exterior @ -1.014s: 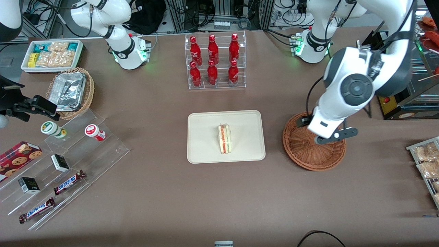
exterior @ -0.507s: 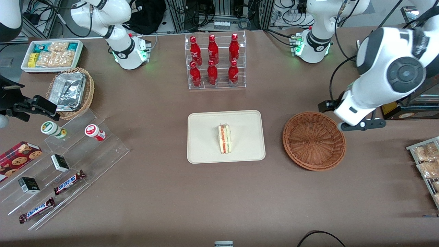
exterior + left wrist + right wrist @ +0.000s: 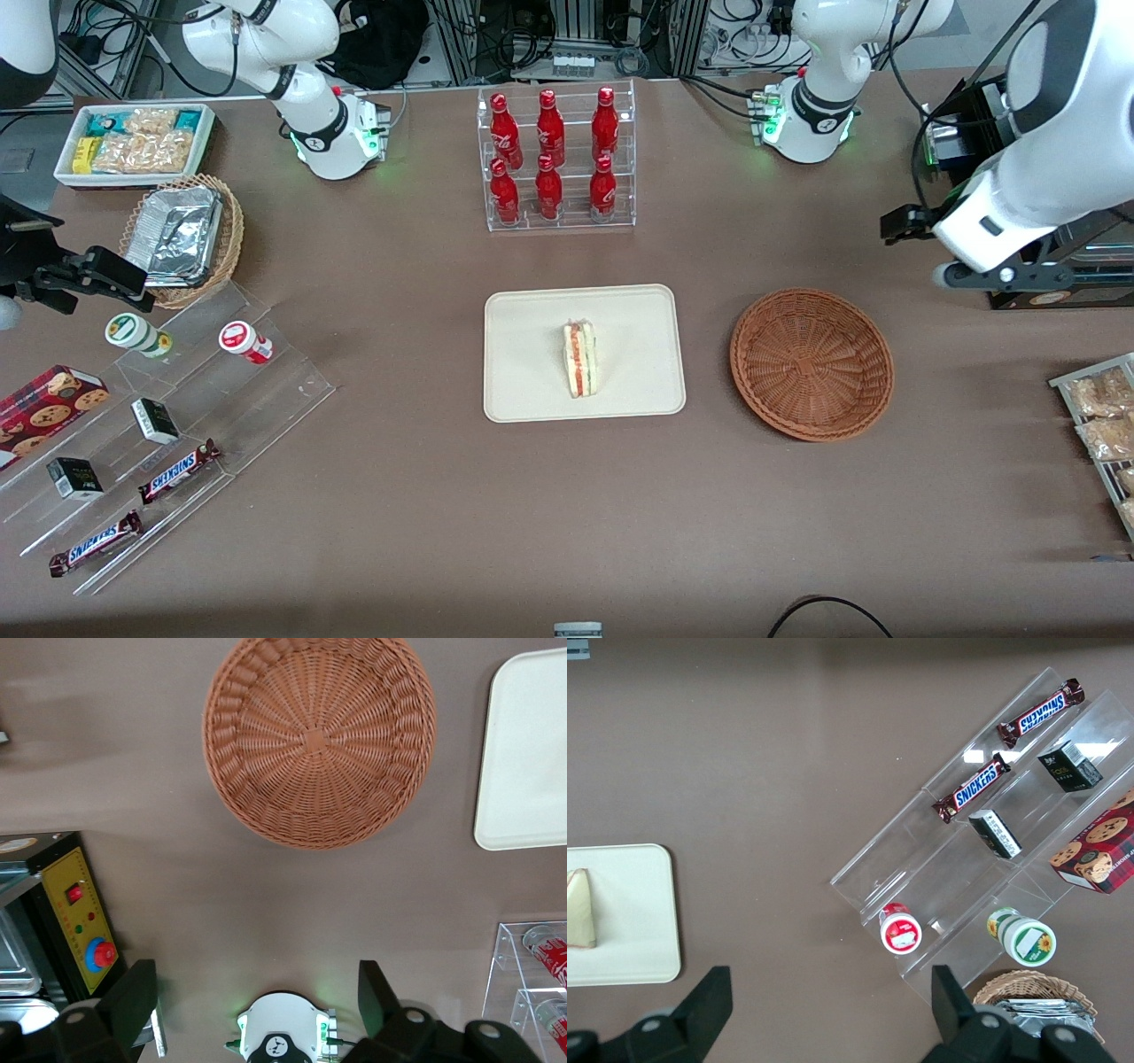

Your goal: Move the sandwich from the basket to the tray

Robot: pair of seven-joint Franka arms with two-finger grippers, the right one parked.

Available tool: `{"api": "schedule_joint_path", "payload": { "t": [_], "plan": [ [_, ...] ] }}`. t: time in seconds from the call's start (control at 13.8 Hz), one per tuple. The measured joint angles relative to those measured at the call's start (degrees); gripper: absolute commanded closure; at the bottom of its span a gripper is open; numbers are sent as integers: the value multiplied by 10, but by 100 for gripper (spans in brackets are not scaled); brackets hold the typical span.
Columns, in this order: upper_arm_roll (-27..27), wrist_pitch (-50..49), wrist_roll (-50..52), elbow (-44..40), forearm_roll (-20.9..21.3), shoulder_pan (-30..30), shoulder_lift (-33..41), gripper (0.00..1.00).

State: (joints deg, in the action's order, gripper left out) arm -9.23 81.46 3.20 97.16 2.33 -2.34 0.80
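Sandwich point(image 3: 581, 359) lies on tray point(image 3: 532, 390), near tray centre, filling side up (red, orange, green layers visible). Wicker basket point(image 3: 811, 363) sits on brown worktop point(image 3: 425, 496) beside tray, toward working arm's end, apart from it. Left gripper point(image 3: 257, 1001) raised above worktop, at about 1 o'clock from basket in front view; jaws spread apart, nothing between them.

The brown table point(image 3: 425, 496) carries the tray point(image 3: 532, 372), the basket point(image 3: 811, 363) and a rack of 6 red bottles point(image 3: 556, 159); the gripper point(image 3: 257, 1005) hovers above it.
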Motion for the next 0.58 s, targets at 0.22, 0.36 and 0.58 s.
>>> {"api": "schedule_joint_path", "payload": {
  "t": [0.22,0.36,0.58],
  "plan": [
    [19,-13,-6,-21,0,-1,6,0],
    [29,-15,-7,-25,0,-2,9,0],
    [39,-15,-7,-30,-3,-2,11,0]
  ]
}}
